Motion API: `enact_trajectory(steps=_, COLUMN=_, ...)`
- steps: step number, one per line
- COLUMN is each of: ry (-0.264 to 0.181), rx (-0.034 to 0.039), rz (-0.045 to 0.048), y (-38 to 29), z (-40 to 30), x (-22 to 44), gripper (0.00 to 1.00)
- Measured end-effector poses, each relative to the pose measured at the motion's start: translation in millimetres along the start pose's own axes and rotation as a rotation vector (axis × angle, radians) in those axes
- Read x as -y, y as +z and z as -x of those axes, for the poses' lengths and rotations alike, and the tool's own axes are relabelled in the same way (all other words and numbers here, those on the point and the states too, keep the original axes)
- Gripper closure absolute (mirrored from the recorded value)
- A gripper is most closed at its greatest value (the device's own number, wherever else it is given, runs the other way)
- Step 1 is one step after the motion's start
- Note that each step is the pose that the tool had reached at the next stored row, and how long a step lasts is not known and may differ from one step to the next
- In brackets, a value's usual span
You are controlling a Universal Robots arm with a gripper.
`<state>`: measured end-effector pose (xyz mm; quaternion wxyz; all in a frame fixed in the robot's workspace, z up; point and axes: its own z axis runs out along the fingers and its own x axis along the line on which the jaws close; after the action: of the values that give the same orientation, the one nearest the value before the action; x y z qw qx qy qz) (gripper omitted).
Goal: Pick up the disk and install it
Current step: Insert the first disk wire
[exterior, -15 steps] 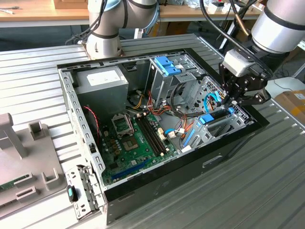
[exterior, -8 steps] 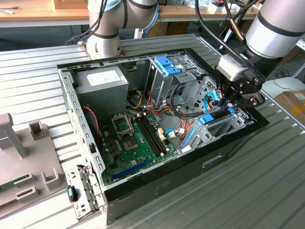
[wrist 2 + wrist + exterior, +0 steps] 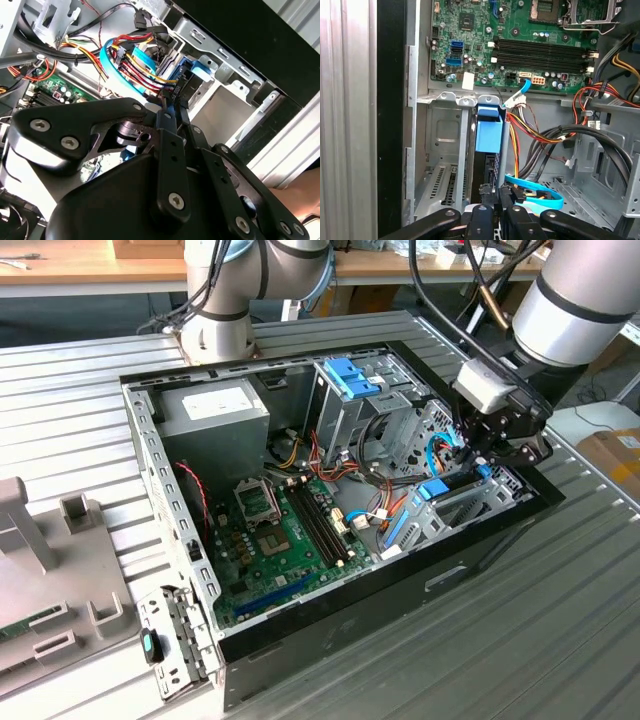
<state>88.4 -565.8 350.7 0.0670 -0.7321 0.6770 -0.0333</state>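
1. Closest in both wrist views: black jointed metal end effector [image 3: 495, 194] [image 3: 171, 100], fingers drawn almost together with barely a gap between them.
2. Fingertips right at the near end of the disk [image 3: 487, 131], a flat dark grey drive with bright blue plastic side rails and a blue end tab; cannot tell whether actually pinched.
3. Disk standing on edge in a silver sheet-metal bay [image 3: 445, 145], next to the black wall of the open computer case [image 3: 400, 585], at the exterior view's right.
4. Just beside the fingertips: thin curved light-blue flat cable [image 3: 540, 196] and a bundle of red, yellow and orange wires [image 3: 540, 134].
5. Beyond the bay: green motherboard [image 3: 520, 30] with long black memory slots.
6. Seen from the exterior view: tall silver cage with paired blue clips [image 3: 352, 390] near the case's middle, apart from the end effector; case lying on a ribbed grey metal counter [image 3: 520, 640].
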Motion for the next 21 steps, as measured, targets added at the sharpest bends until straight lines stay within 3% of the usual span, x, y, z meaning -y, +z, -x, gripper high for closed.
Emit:
enact_trajectory(steps=2, ry=-0.004, rx=0.0005, rz=0.0002, y=4.1, z=-0.1, x=-0.6, gripper=0.84)
enact_trajectory(steps=5, ry=-0.005, rx=-0.0003, rz=0.0003, y=4.4, z=-0.2, x=-0.6, gripper=0.84)
enact_trajectory(steps=7, ry=-0.006, rx=-0.0090, rz=0.0011, y=4.3, z=-0.2, x=-0.6, gripper=0.84)
enact_trajectory(steps=12, ry=-0.007, rx=-0.0097, rz=0.0010, y=4.2, z=0.1, x=-1.6, gripper=0.84)
enact_trajectory(steps=19, ry=-0.010, rx=-0.0252, rz=0.0021, y=4.5, z=0.3, x=-2.1, gripper=0.84)
enact_trajectory(steps=21, ry=-0.010, rx=-0.0267, rz=0.0022, y=4.6, z=0.3, x=-2.3, gripper=0.84)
